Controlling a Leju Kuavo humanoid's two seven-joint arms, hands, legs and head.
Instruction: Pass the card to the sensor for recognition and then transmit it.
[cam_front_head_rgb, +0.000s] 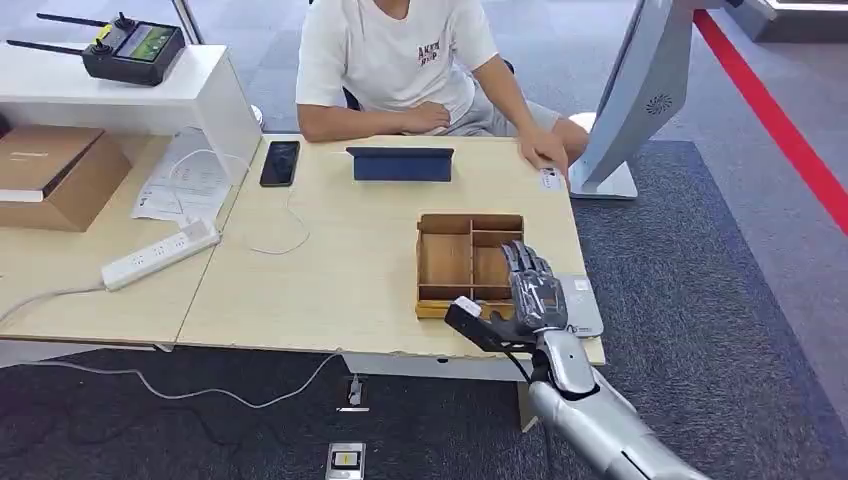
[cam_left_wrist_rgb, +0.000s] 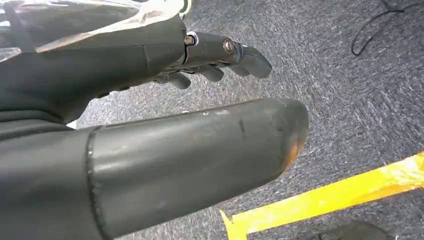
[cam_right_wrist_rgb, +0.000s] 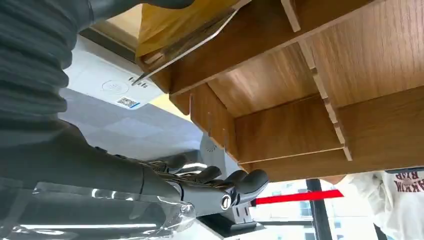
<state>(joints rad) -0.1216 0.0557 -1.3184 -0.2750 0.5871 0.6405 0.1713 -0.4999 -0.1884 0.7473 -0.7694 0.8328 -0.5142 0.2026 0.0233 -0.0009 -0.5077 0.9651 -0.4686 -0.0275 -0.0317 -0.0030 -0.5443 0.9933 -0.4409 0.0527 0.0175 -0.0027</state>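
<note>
the right hand (cam_front_head_rgb: 530, 290) reaches over the near right edge of the table (cam_front_head_rgb: 330, 270), fingers stretched flat and close together, holding nothing, its fingertips over the near right part of the tray (cam_front_head_rgb: 469, 262). in the right wrist view the same hand (cam_right_wrist_rgb: 200, 187) lies with fingers extended just beside the tray's wooden dividers (cam_right_wrist_rgb: 320, 90). a black part with a white label (cam_front_head_rgb: 470, 318) juts left from the wrist. just right of the hand, at the table's near right corner, lies a flat grey sensor (cam_front_head_rgb: 580, 303); the right wrist view shows its pale face with a small printed code (cam_right_wrist_rgb: 112, 90). i cannot tell where the card is; a thin, shiny, yellowish sheet (cam_right_wrist_rgb: 185, 30) leans at the tray's edge in the right wrist view, but what it is stays unclear.

the left hand (cam_left_wrist_rgb: 210, 55) hangs over grey carpet beside a yellow floor stripe (cam_left_wrist_rgb: 320, 200), fingers stretched out, thumb straight, holding nothing.

farther off, a white power strip (cam_front_head_rgb: 160, 254) lies at left, with a cardboard box (cam_front_head_rgb: 55, 170) beyond it. a black phone (cam_front_head_rgb: 280, 162) and a blue tablet stand (cam_front_head_rgb: 400, 163) sit near the far edge. a person (cam_front_head_rgb: 400, 60) in a white shirt sits behind the table, one hand (cam_front_head_rgb: 545, 150) on its far right corner.
</note>
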